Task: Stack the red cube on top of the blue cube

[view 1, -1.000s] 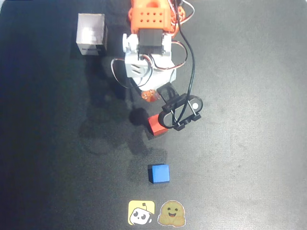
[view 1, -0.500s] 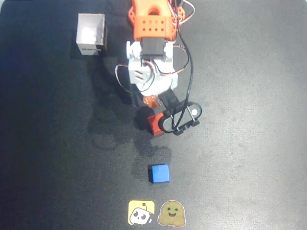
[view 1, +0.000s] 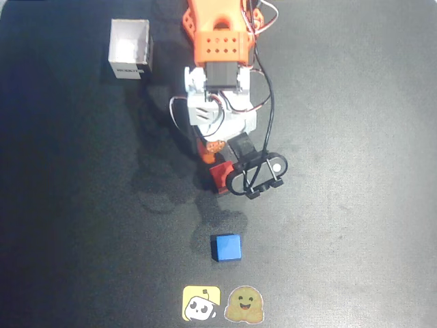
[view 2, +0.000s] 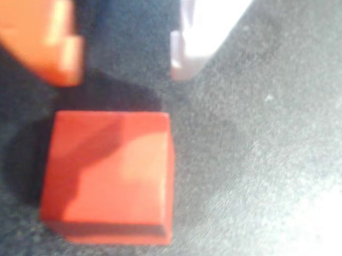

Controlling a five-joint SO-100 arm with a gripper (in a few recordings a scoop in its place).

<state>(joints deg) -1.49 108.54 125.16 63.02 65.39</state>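
On the dark tabletop (view 1: 355, 205) the claw (view 2: 124, 56) hangs spread above the red cube (view 2: 107, 177), well apart from the blue cube (view 1: 227, 247). It looks light, rigid; best pinched across opposite flat faces.

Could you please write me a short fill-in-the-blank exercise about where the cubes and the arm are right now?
1. The red cube rests on the ____ mat.
2. In the wrist view, the gripper has its jaws ____, with nothing between them.
3. In the overhead view, the blue cube lies ____ the red cube.

Missing words: black; open; below
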